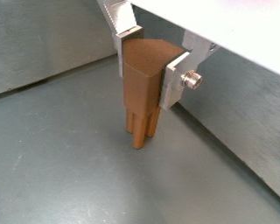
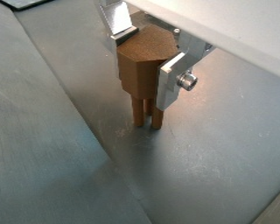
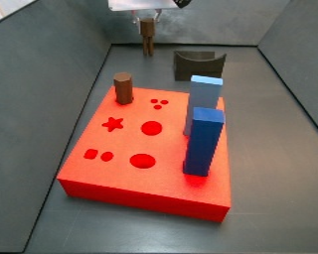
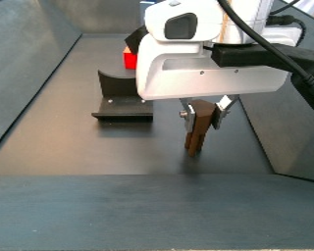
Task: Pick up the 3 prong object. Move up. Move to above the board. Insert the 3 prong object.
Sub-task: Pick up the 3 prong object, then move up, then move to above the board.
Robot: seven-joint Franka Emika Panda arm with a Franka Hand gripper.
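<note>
At the far end of the grey worktop, beyond the board and close to the back wall, the gripper [image 3: 147, 18] hangs with its flat silver fingers [image 1: 178, 77] pinching the blocky head of the 3 prong object [image 1: 142, 87], a slim wood-coloured brown piece whose thin parallel prongs point straight down. In both wrist views the jaws press against opposite sides of the head, and the prongs [image 2: 147, 116] end close to the bare grey floor; whether they touch it cannot be told. In a side view the piece [image 4: 196, 127] stands upright under the white wrist housing, its lower end low over the floor.

The board [image 3: 115, 149], a large flat bright red slab with star, round and small dot-shaped holes in its top face, fills the middle of the worktop and reaches toward the near edge. A thick stubby brown peg [image 3: 124, 89] stands upright in the board's far left corner. Two blue blocks stand on the board's right side: a tall dark blue block [image 3: 205, 142] nearer the front and a paler blue block [image 3: 205, 96] just behind it. A dark grey arch block [image 3: 194, 65] sits on the floor between the board's far edge and the back wall, right of the gripper and apart from it. The same arch block [image 4: 121, 99] shows in the opposite side view, with a sliver of red behind it.
</note>
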